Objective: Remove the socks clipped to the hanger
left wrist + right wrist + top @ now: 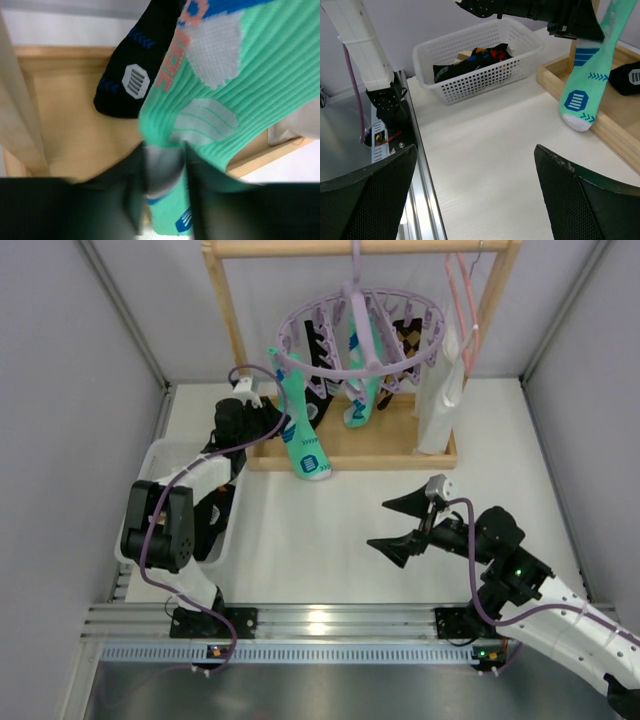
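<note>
The lilac round hanger (352, 328) hangs from a wooden rail with several socks clipped to it. A mint-green sock (298, 420) hangs from its left side, its top at the ring and its toe over the rack base. My left gripper (284, 426) is shut on this sock at mid-length; the left wrist view shows its ribbed fabric (250, 75) pinched between my fingers (125, 200). A black sock (320, 375), a teal sock (362, 392) and a brown argyle sock (407, 345) hang behind. My right gripper (402, 525) is open and empty over the table.
The wooden rack's base tray (380, 452) sits at the back. A white garment (440, 400) and a pink clothes hanger (462, 300) hang on the right. A white basket (480, 75) holding dark patterned socks (475, 56) stands at the left, under the left arm.
</note>
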Controlling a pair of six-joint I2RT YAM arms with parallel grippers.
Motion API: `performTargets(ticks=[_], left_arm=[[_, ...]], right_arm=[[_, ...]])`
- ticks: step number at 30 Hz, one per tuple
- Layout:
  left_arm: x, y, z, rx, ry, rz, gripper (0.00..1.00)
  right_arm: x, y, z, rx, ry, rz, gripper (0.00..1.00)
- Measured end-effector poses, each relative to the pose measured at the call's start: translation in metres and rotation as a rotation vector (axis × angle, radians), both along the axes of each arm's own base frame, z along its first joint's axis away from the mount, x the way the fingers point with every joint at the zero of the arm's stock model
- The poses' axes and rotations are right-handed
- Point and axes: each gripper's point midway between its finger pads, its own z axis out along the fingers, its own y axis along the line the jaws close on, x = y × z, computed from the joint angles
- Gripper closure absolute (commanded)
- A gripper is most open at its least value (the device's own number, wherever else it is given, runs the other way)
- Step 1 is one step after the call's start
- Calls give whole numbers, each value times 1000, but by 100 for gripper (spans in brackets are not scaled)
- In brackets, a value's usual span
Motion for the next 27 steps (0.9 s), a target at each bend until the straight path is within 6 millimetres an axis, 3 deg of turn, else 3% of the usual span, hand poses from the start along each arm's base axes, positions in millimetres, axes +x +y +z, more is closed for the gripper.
performTargets(ticks=[1,2,7,10,14,21,27], left_arm=[[1,-2,5,-9,-17,-6,92],[2,-3,8,-14,-32,-12,99],[2,-7,21,-44,-84,-25,100],[-10,-4,22,-57,-84,-2,100],[-49,-2,29,-42,-114,71,100],[-148,-51,79,-66,-299,19,100],[-203,-87,96,-35,-392,-32,100]], right_arm=[[0,0,0,0,-1,3,6],[-1,0,0,0,-1,3,6],[-1,-1,1,3,-6,3,6],[-1,-3,6,16,-18,-7,6],[5,-9,12,40,-18,-63,7],[21,-24,24,99,4,-197,7],[30,-43,59,174,16,-312,7]])
